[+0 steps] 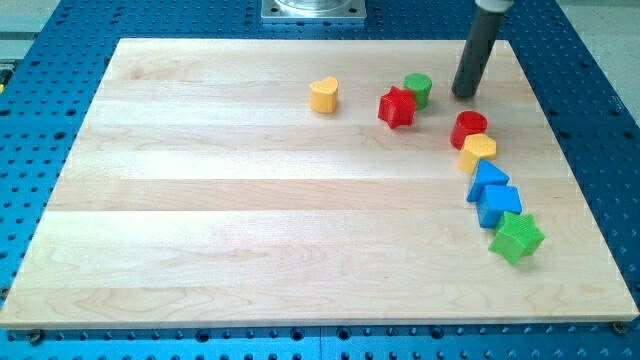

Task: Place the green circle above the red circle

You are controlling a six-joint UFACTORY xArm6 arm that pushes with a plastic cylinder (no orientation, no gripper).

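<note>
My tip (464, 95), the blunt lower end of a straight dark rod, stood on the bench (200, 200) in the upper right of the frame; the arm carried no fingers at all, so nothing could be apart, together or clamped. The tip sat just right of the green circle (418, 89) and above the red circle (469, 128), touching neither. The green circle, a short upright cylinder, stood beside the red star (397, 107) at its lower left, seemingly touching it.

It looked small, light and rigid, likely to slide readily on the smooth pale wood and, being round, to roll off a push that missed its centre. With no grip possible, contact would best be made squarely on its left wall, between it and the star, to drive it rightward.

Below the red circle ran a touching chain toward the lower right: a yellow hexagon (478, 152), a blue triangle (488, 179), a blue block (499, 203) of unclear shape and a ridged green star (517, 237). A yellow heart (323, 95) stood alone at upper centre. A blue perforated table (60, 30) framed the board.
</note>
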